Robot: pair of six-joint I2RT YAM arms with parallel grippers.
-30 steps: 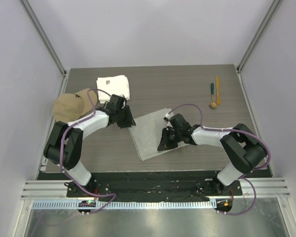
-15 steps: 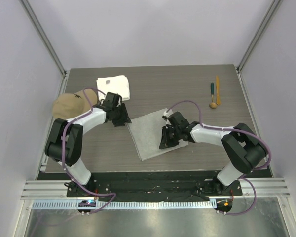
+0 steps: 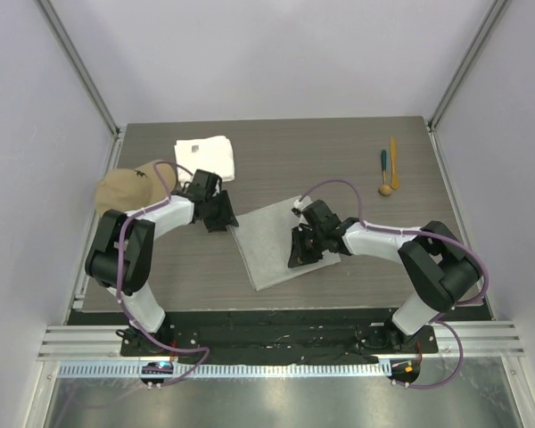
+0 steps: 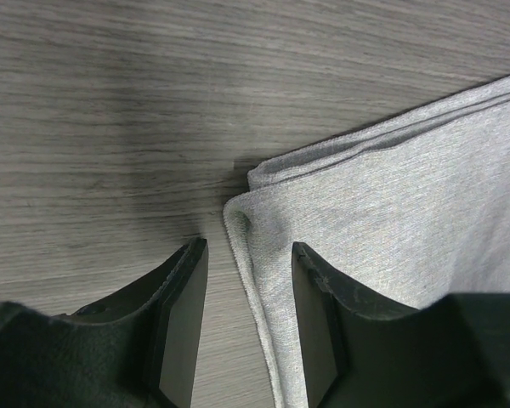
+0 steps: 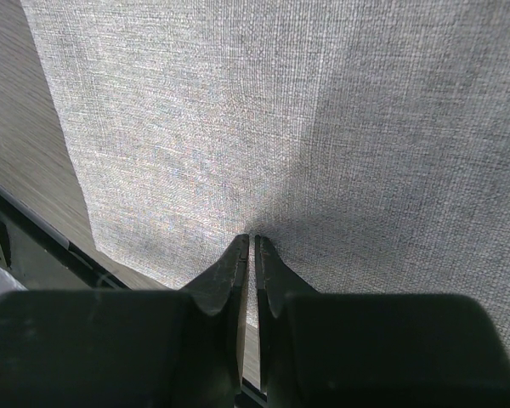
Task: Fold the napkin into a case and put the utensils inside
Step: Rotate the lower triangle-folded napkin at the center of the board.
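The light-grey napkin (image 3: pixel 269 254) lies folded in layers on the table's middle, its stacked edges showing in the left wrist view (image 4: pixel 391 187). My left gripper (image 3: pixel 225 217) is open at the cloth's far-left corner. The corner and hem lie flat between its jaws (image 4: pixel 247 248), and neither jaw clamps them. My right gripper (image 3: pixel 300 251) is shut, its tips (image 5: pixel 252 240) resting on the napkin (image 5: pixel 238 110) near the right side. The utensils lie far right: a teal-handled one with a wooden bowl (image 3: pixel 385 189), and an orange stick.
A thick white towel (image 3: pixel 205 159) sits at the back left, with a tan cap (image 3: pixel 125 189) beside it near the table's left edge. The black front rail (image 5: pixel 17 229) runs just below the napkin's near edge.
My left gripper has opened, come down at the napkin's corner and drawn back slightly to the left. The right gripper stays shut on the cloth and has barely moved.
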